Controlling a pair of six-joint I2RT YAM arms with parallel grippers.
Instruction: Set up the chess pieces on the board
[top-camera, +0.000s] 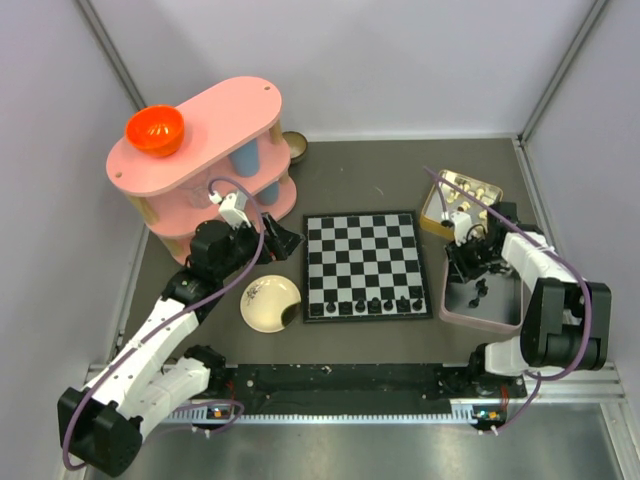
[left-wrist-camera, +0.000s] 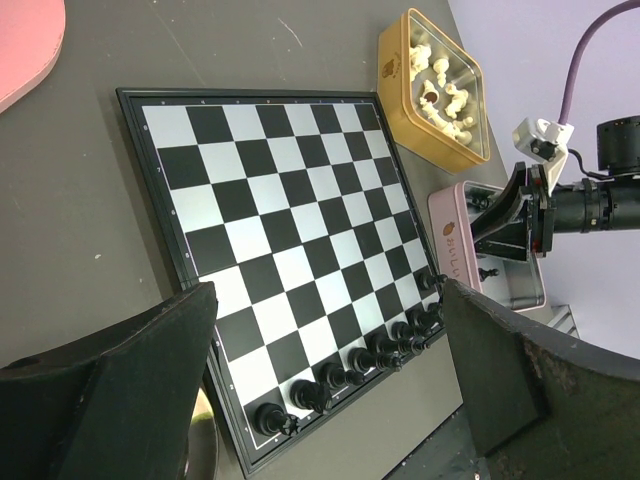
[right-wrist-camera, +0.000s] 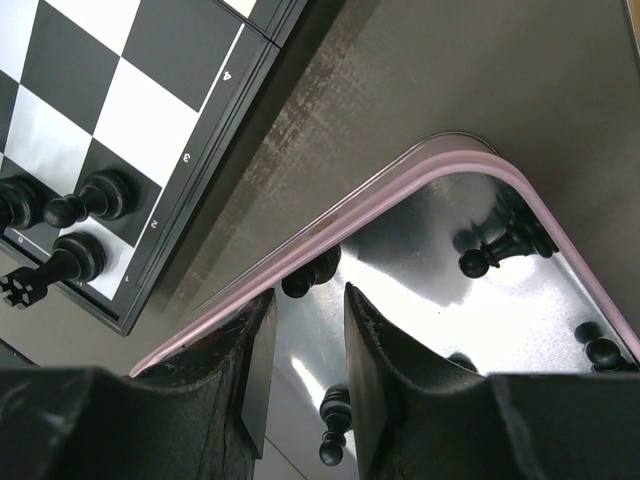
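The board (top-camera: 365, 262) lies flat in the middle of the table, with a row of black chess pieces (top-camera: 370, 304) along its near edge, also seen in the left wrist view (left-wrist-camera: 385, 350) and the right wrist view (right-wrist-camera: 95, 195). More black pieces lie in a pink tin (top-camera: 482, 322) to the right of the board. My right gripper (top-camera: 470, 268) hangs inside that tin. Its jaws (right-wrist-camera: 308, 305) are open with a narrow gap, nothing clamped, and a black pawn (right-wrist-camera: 310, 272) sits just beyond the tips against the tin wall (right-wrist-camera: 400, 185). My left gripper (top-camera: 285, 240) (left-wrist-camera: 325, 330) is wide open at the board's left edge.
A yellow tin of cream-white chessmen (top-camera: 458, 200) stands behind the pink tin. A round cream plate (top-camera: 270, 303) sits left of the board. A pink three-level shelf (top-camera: 205, 150) with an orange bowl (top-camera: 154, 130) on top fills the back left, with a small bowl (top-camera: 294, 146) beside it.
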